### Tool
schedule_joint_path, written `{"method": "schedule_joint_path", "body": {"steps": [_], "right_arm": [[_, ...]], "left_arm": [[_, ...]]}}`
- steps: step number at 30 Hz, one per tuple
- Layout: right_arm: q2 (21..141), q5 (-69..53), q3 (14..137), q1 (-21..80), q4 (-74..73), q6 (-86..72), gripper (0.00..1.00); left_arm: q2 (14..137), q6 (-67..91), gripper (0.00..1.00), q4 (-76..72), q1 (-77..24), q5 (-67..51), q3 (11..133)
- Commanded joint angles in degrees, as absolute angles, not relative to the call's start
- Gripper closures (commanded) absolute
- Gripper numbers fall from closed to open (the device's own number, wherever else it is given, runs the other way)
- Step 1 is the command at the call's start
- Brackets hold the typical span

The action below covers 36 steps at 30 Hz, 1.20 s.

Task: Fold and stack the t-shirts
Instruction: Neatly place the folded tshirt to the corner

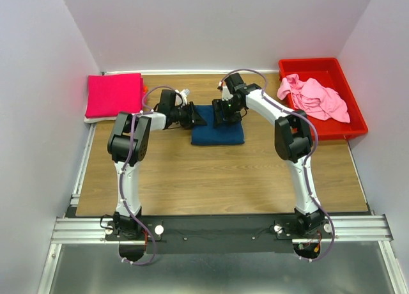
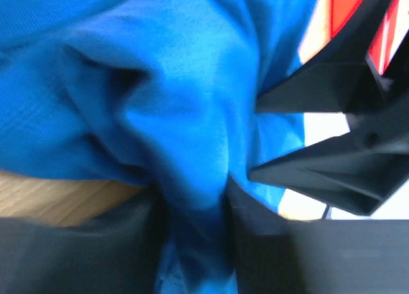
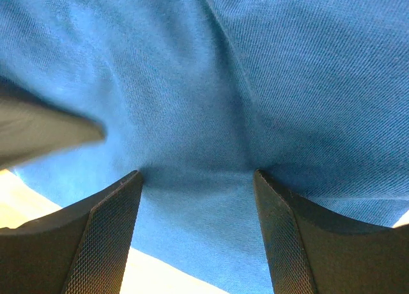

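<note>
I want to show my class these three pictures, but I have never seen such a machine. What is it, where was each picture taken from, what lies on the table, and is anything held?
These are two robot arms bolted to a wooden table. The wide picture looks down from above and behind them. Both close-ups come from cameras on the wrists. A folded navy t-shirt lies mid-table, a folded magenta t-shirt lies far left, and a crumpled pink t-shirt sits in the red bin. The left gripper pinches the navy cloth. The right gripper is open against it.
</note>
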<state>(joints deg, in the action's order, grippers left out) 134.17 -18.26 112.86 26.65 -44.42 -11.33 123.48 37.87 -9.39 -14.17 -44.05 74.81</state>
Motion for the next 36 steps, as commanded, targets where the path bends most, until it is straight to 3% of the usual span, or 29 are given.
{"method": "schedule_joint_path", "body": {"steps": [1,2,5,12,16,24,36], "right_arm": [[136.8,-20.4,109.9,27.7,-45.7,-10.3,0.23],[136.5,-20.1,109.9,27.7,-45.8,-10.2,0.23],[135.2,-18.9,109.2,27.7,-45.9,-9.7,0.22],[129.1,-9.1,107.2,27.6,-47.0,-9.5,0.19],[126.0,-3.7,107.7,27.4,-49.7,-10.8,0.17],[122.0,3.0,106.2,27.2,-53.3,-13.2,0.17],[119.9,3.5,105.3,27.1,-54.5,-13.1,0.17]], "left_arm": [[125.2,36.7,0.69,-5.7,-14.7,-39.6,75.9],[125.2,36.0,0.84,-4.8,-14.6,-39.1,77.0],[125.5,32.6,1.0,-0.1,-13.8,-37.2,80.6],[127.1,14.9,1.0,26.3,-12.7,-24.3,97.6],[128.1,7.3,1.0,34.2,-12.6,-19.5,104.3],[126.8,0.6,1.0,41.5,-12.2,-8.9,109.4],[125.9,-5.6,1.0,49.9,-9.5,3.2,118.4]]}}
